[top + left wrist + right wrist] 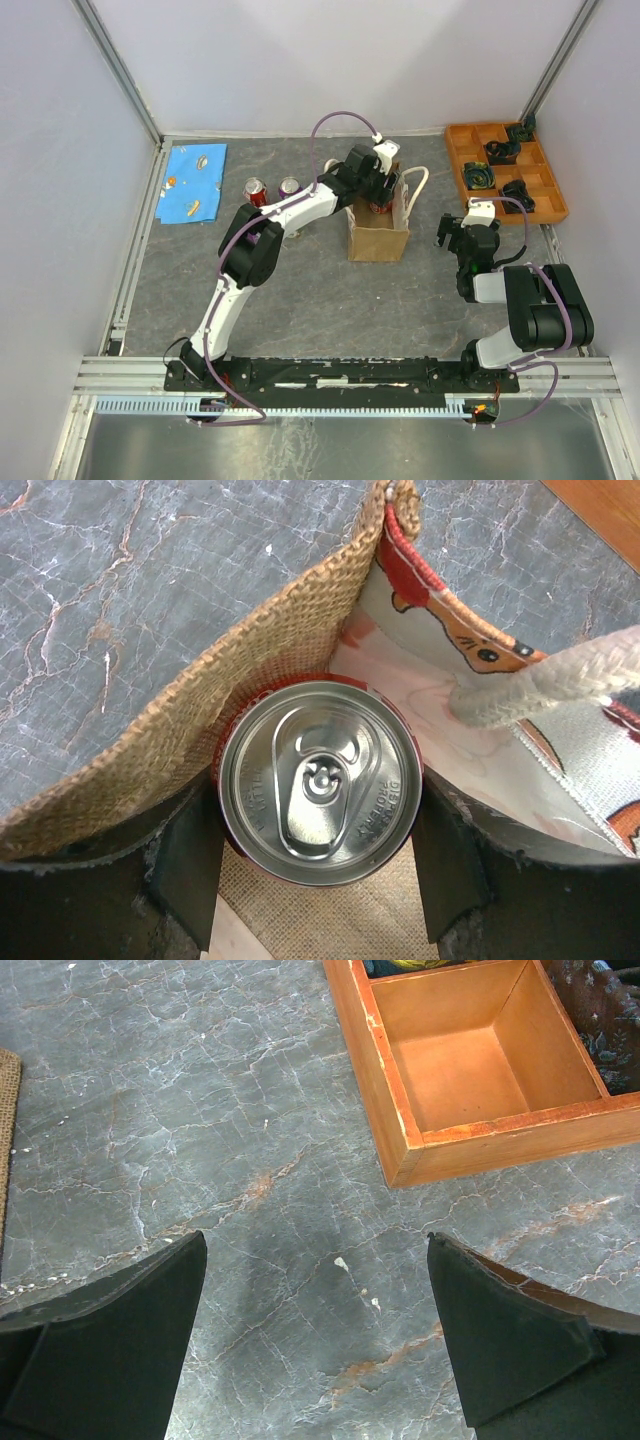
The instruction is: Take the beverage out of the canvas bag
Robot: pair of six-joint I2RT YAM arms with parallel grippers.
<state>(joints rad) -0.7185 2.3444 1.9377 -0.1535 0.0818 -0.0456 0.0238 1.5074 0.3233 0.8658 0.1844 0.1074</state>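
The canvas bag [378, 238] stands upright mid-table, a tan fabric tote with cream handles [420, 185]. In the left wrist view I look down into the bag [250, 670]. The beverage [318, 780], a red can with a silver top, stands on the bag's woven floor. My left gripper [320, 815] reaches into the bag's mouth from above [378, 190]. Its black pads [195, 850] press against both sides of the can. My right gripper [452, 232] hovers over bare table right of the bag, open with nothing between its fingers [316, 1250].
Two more cans [255, 190] [290, 186] stand left of the bag, near a blue printed cloth [195, 183]. An orange compartment tray [505, 172] holding dark items sits at the back right; its corner [400, 1140] lies just ahead of my right gripper. Frame rails edge the table.
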